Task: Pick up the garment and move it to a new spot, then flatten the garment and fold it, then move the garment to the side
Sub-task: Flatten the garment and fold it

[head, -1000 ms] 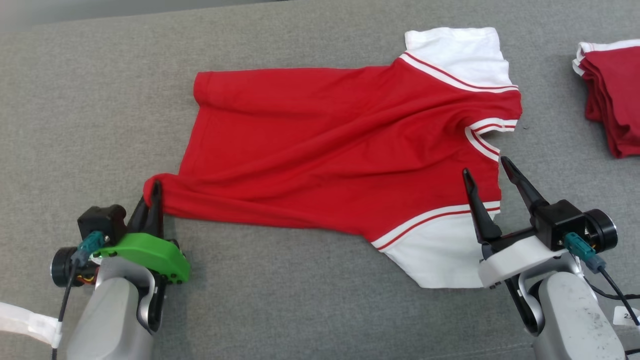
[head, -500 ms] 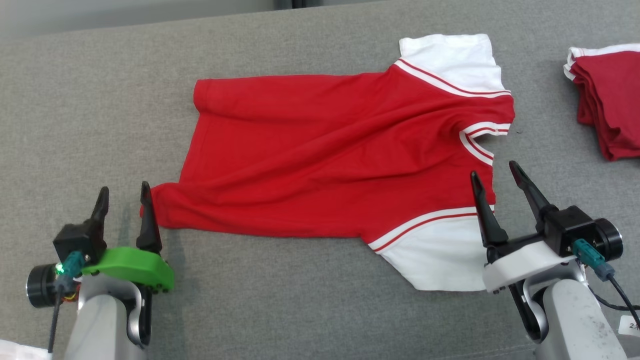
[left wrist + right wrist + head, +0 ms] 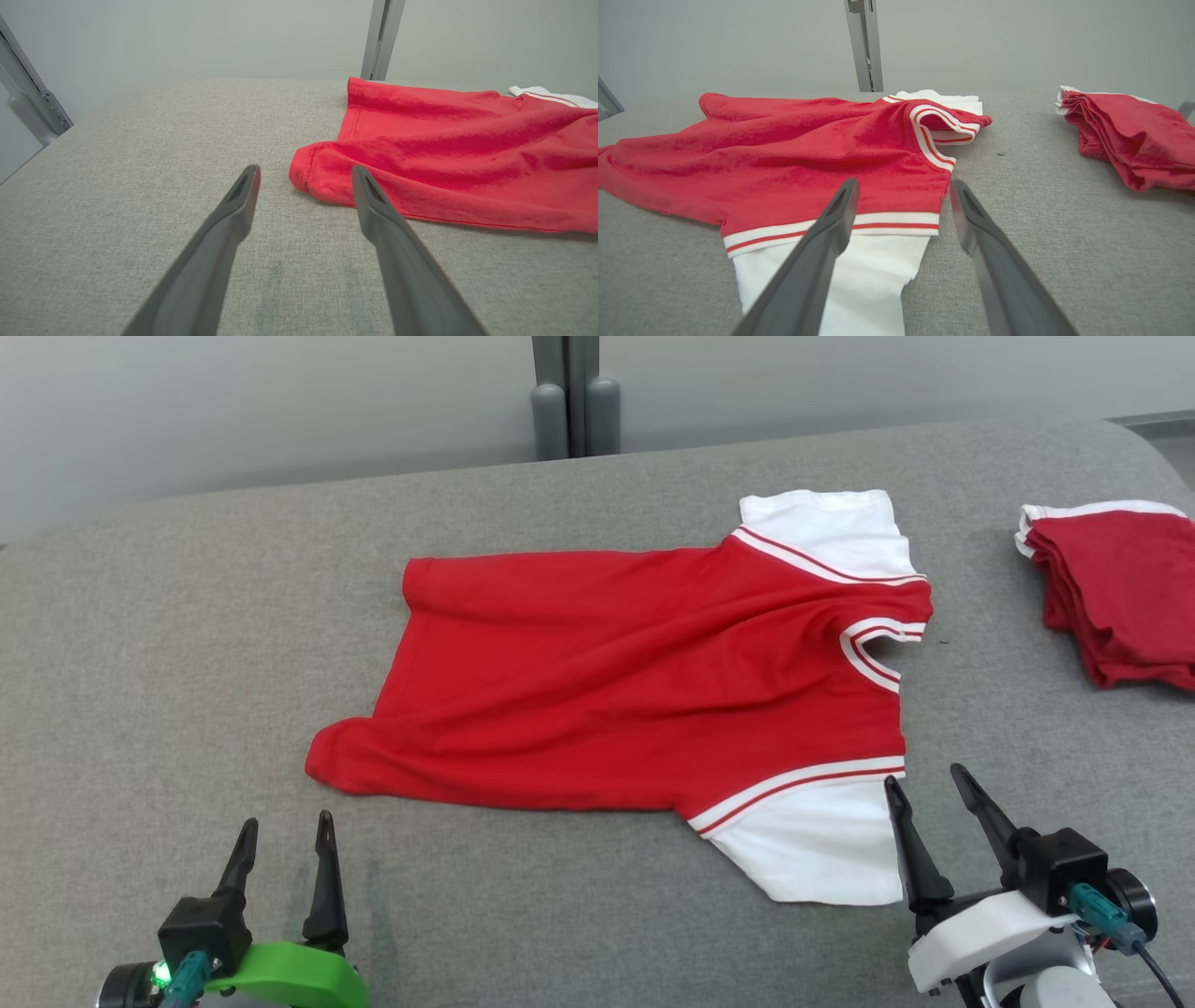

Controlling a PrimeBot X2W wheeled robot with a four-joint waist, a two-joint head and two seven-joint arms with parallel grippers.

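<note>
Left gripper (image 3: 287, 819), having released the shirt's (image 3: 635, 681) 7 o'clock corner, is gaping wide; right gripper (image 3: 924, 777) is hovering wide at 4 o'clock. Shirt is lying spread; folding is pending.

left gripper (image 3: 288, 819), two long dark tapered fingers (image 3: 326, 882), green plastic shell (image 3: 285, 982), black camera block (image 3: 198, 929), teal connector (image 3: 189, 973), lit green LED (image 3: 161, 975), right gripper (image 3: 923, 775), same dark fingers, white shell (image 3: 976, 938), black housing (image 3: 1060, 868), teal plug (image 3: 1094, 903), black cable (image 3: 1162, 977), round black end cap (image 3: 1137, 899)
</note>
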